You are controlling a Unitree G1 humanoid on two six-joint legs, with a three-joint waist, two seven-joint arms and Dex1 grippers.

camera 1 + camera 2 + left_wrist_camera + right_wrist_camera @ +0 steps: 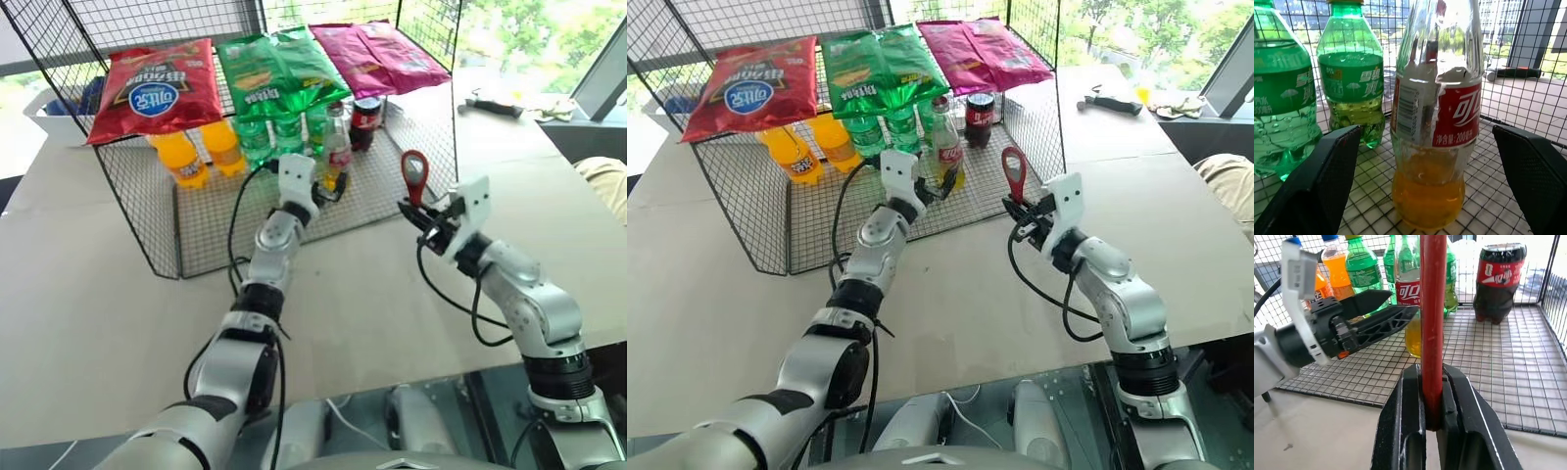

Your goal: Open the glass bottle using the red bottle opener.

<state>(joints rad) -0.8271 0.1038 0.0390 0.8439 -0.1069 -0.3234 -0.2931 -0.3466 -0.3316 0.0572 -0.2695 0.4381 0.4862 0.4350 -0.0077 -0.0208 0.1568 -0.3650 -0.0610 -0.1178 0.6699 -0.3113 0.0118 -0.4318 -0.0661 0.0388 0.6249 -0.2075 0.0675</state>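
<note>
The glass bottle (pixel 1435 112) has yellow liquid at its base and a red-and-white label. It stands upright on the mesh floor of the wire rack (pixel 196 225). My left gripper (pixel 330 188) is open and reaches into the rack. One finger (pixel 1327 166) is on each side of the bottle's lower body, with a gap on both sides. In the right wrist view the left gripper (pixel 1400 303) shows in front of the bottle (pixel 1408 289). My right gripper (pixel 416 211) is shut on the handle of the red bottle opener (pixel 414 176). It holds the opener upright, ring head on top, just outside the rack's front right.
Green bottles (pixel 265 137), orange soda bottles (pixel 181 157) and a cola bottle (pixel 365 122) stand close around the glass bottle. Red (pixel 157 88), green (pixel 279 69) and magenta (pixel 377 54) chip bags lie on the rack's top. A black tool (pixel 495 103) rests on the table at the back right.
</note>
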